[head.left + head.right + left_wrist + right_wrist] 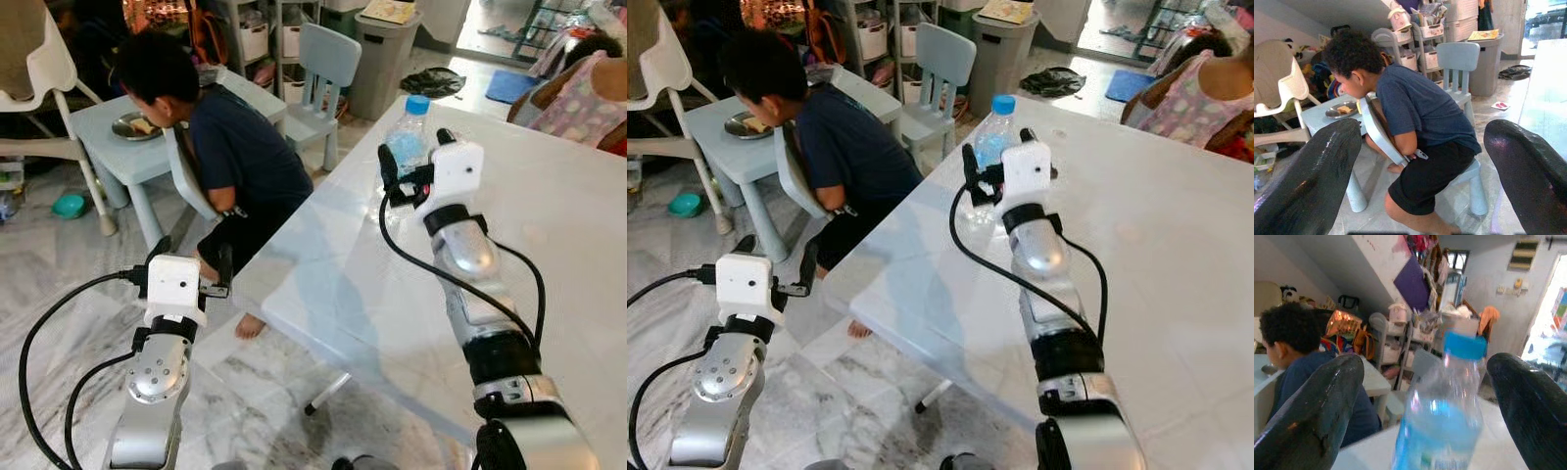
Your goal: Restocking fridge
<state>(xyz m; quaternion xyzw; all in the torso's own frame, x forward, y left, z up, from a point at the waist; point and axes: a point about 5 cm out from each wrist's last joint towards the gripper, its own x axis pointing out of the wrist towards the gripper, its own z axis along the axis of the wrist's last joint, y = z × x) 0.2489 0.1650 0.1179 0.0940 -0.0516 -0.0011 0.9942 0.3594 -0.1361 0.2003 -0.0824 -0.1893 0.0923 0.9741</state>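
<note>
A clear water bottle point(409, 142) with a blue cap point(417, 104) stands upright on the white counter point(549, 245), near its far left edge. The right tool point(411, 157) reaches out over the counter and sits at the bottle, its two black fingers point(1312, 411) spread wide with the bottle standing in the gap between them; the right wrist view shows open space on both sides of the bottle, so the fingers are not pressing on it. Neither finger touches the plastic.

The left tool point(191, 259) hangs off the left side of the counter, at about the height of the counter top, with its fingers point(1308, 181) wide apart and nothing between them.

Beyond the left tool a person point(225, 147) in a dark shirt and black shorts sits on a small pale chair point(1383, 132), leaning over a low light-blue table point(118, 147) that carries a plate point(137, 125) with food. A second small chair point(323, 69) and a grey bin point(382, 54) stand farther back. At the far right of the counter another person in a pink patterned top point(583, 98) sits.
</note>
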